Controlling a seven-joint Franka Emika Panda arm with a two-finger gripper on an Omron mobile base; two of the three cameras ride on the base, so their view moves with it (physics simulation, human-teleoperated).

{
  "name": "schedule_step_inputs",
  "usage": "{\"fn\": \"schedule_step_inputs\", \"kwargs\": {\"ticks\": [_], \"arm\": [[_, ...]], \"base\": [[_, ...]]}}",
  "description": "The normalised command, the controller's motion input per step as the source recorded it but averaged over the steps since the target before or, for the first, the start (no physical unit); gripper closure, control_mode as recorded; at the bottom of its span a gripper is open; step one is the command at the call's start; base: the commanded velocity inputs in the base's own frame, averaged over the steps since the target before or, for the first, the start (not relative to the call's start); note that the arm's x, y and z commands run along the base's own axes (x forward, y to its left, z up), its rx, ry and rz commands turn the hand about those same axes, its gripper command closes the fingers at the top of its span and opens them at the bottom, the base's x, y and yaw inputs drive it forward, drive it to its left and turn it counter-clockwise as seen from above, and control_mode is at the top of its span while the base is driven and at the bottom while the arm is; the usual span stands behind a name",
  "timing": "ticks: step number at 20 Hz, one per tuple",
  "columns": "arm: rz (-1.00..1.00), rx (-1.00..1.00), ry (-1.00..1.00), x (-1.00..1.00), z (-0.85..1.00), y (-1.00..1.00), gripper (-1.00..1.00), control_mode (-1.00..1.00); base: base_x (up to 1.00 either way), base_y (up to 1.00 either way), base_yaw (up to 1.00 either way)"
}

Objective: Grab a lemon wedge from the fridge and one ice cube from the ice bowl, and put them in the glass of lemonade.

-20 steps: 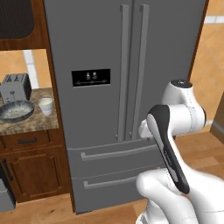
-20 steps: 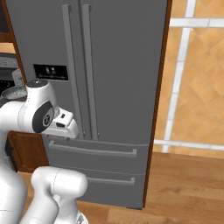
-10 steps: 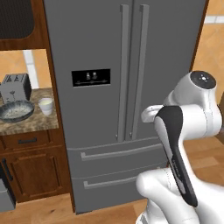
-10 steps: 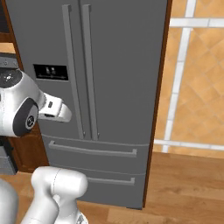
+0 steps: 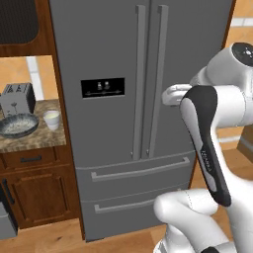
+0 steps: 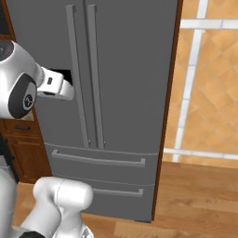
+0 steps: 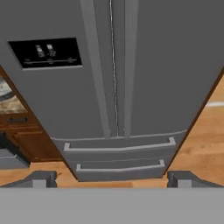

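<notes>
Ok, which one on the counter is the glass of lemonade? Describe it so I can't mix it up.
Start at the fridge, the tall grey steel one with its doors shut, and look to the brown stone counter on its left. There a toaster stands at the back and the ice bowl, wide and shallow, sits in front. The glass of lemonade is the small whitish cup nearest the fridge, far narrower than the bowl.

Matt grey steel fridge [image 5: 123,54], glossy black dispenser panel [image 5: 103,87], speckled stone counter [image 5: 47,137].

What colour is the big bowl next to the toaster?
Blue-grey outside, whitish and speckled inside. The ice bowl shows best in the left base view.
</notes>
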Motion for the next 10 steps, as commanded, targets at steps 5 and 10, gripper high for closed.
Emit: {"fn": "schedule_step_inputs", "kwargs": {"ticks": [5,10], "arm": [[-0.02,0.01,-0.21,0.09,0.59,-0.02,-1.00,-1.00],[-0.09,-0.02,-0.03,0.88,-0.76,-0.37,-1.00,-1.00]], "base": [[0.00,0.00,0.00],[0.00,0.00,0.00]]}}
